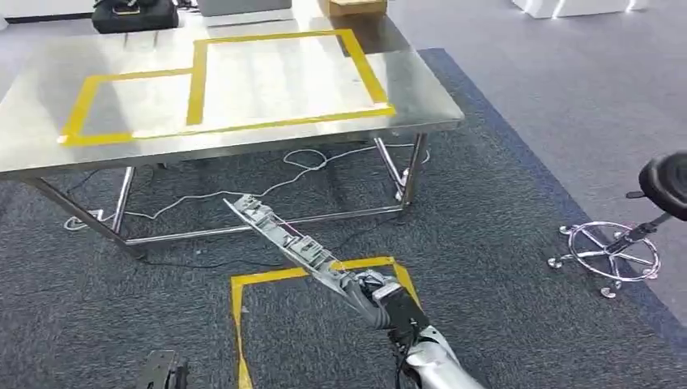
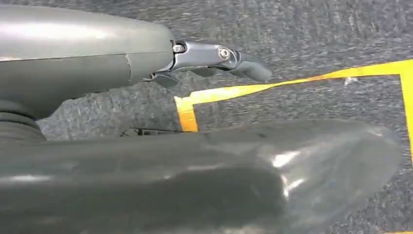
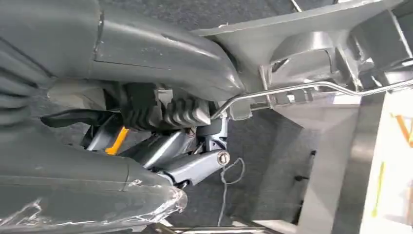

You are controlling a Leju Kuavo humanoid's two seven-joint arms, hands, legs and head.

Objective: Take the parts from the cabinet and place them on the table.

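Observation:
My right hand (image 1: 381,296) grips one end of a long, flat grey metal part (image 1: 279,231) with a thin wire rod along it. The part sticks out up and to the left, over the carpet and short of the steel table (image 1: 243,144). Close up in the right wrist view, the fingers (image 3: 160,122) wrap the part (image 3: 311,53) at its base. Yellow tape marks two rectangles (image 1: 283,77) on the tabletop, with nothing inside them. In the left wrist view my left hand (image 2: 214,58) hangs above the carpet with its fingers apart and nothing in it.
A yellow tape square (image 1: 236,312) is on the carpet under my right hand. White cables (image 1: 316,162) trail under the table. A chrome-based stool (image 1: 616,251) stands at the right. A black bag (image 1: 134,14) and a cardboard box (image 1: 356,6) sit at the table's far edge.

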